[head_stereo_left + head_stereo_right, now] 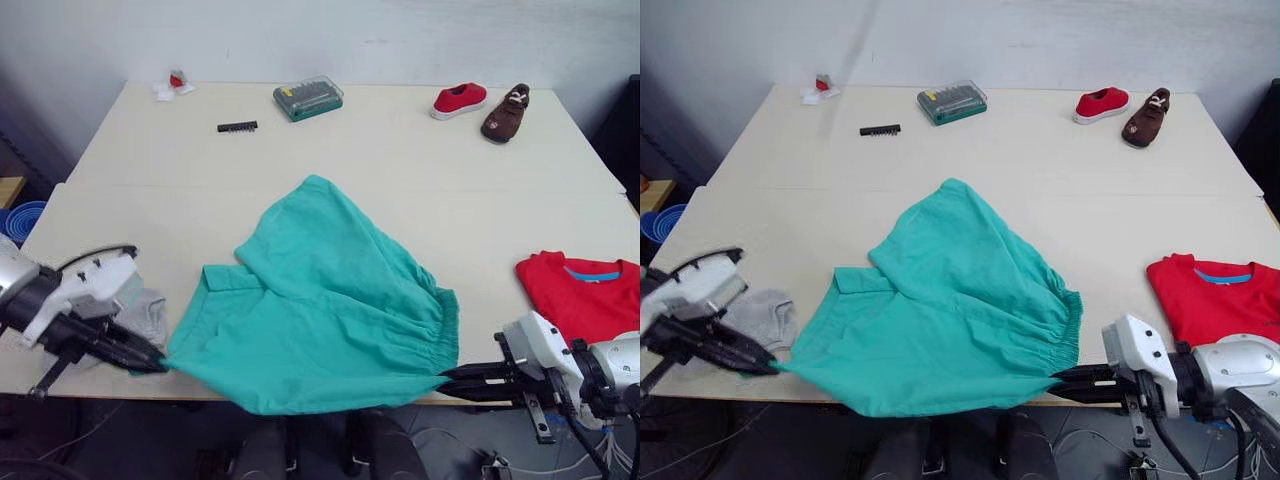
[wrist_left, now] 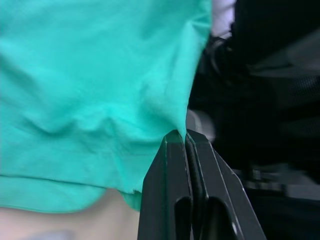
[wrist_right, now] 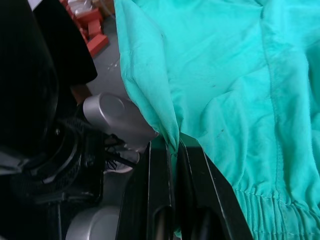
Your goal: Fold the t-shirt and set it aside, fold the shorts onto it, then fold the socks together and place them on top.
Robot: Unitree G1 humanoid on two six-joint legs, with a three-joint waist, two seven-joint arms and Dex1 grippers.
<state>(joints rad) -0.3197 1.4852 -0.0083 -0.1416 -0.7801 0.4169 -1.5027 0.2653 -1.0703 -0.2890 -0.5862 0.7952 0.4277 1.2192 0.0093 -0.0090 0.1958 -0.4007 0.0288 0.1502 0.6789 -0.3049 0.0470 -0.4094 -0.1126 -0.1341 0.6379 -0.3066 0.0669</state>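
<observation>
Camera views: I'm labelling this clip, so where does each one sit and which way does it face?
Left and right eye views: on the head, looking down over the table; both arms show.
Left wrist view: along the left gripper, jaws shut on the shorts.
Right wrist view: along the right gripper, jaws shut on the shorts' edge.
Shared: all four show the shorts; the eye views also share the t-shirt.
</observation>
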